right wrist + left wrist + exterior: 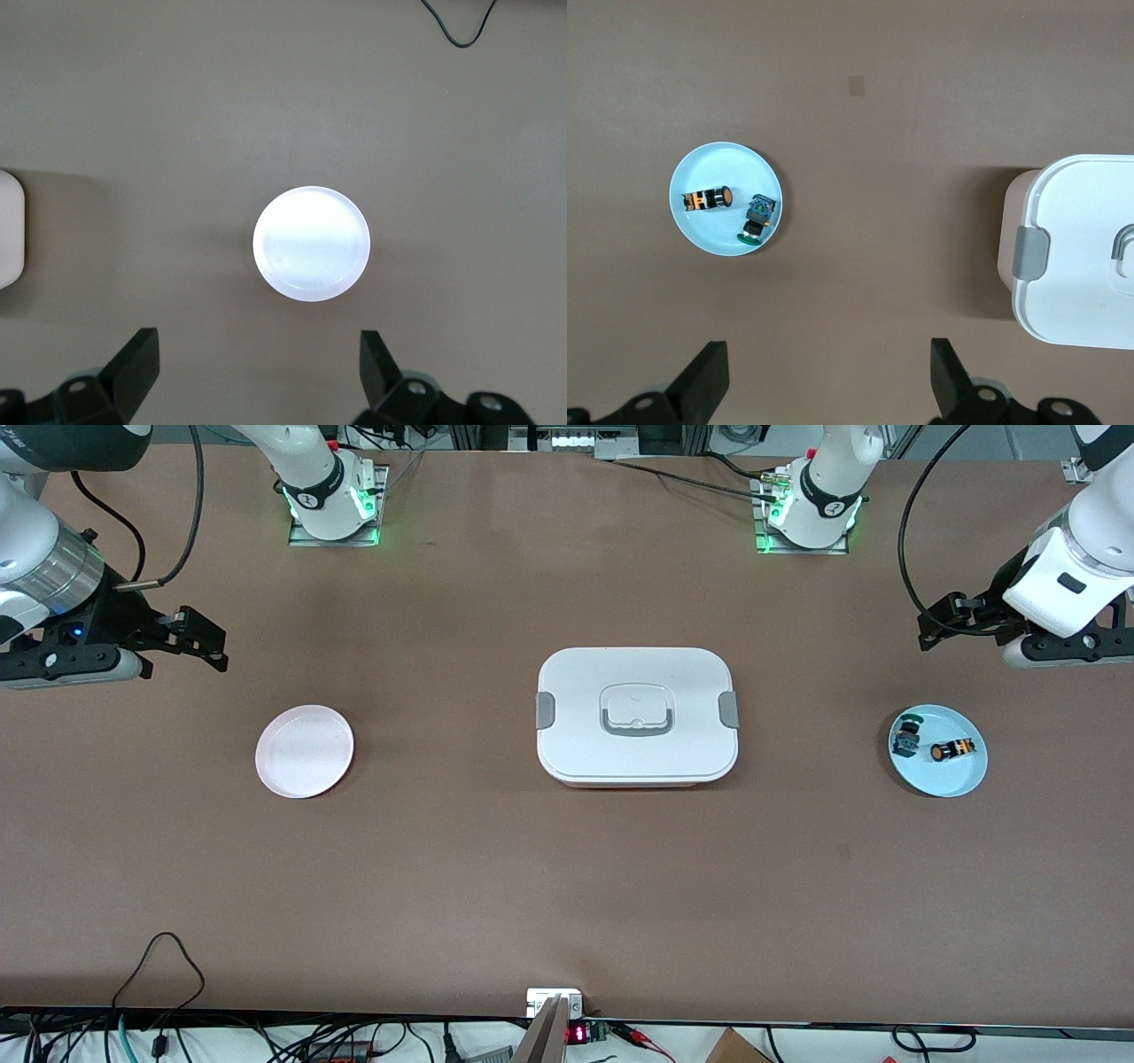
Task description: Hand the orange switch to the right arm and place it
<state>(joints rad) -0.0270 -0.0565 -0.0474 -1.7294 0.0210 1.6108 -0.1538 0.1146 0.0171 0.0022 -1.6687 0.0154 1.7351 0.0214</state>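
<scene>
The orange switch (955,750) lies on its side on a light blue plate (939,779) toward the left arm's end of the table. It also shows in the left wrist view (709,198) on that plate (718,164). My left gripper (943,615) is open and empty, up over bare table beside the blue plate; its jaws (828,347) stand wide apart. My right gripper (202,638) is open and empty, up over bare table beside a pale pink plate (304,750); its jaws (259,335) stand wide apart too.
A black-and-blue switch with a green cap (905,735) lies on the blue plate next to the orange one, also in the left wrist view (757,217). A closed white lunch box (636,715) stands mid-table. The pink plate (311,243) holds nothing. Cables run along the table's near edge.
</scene>
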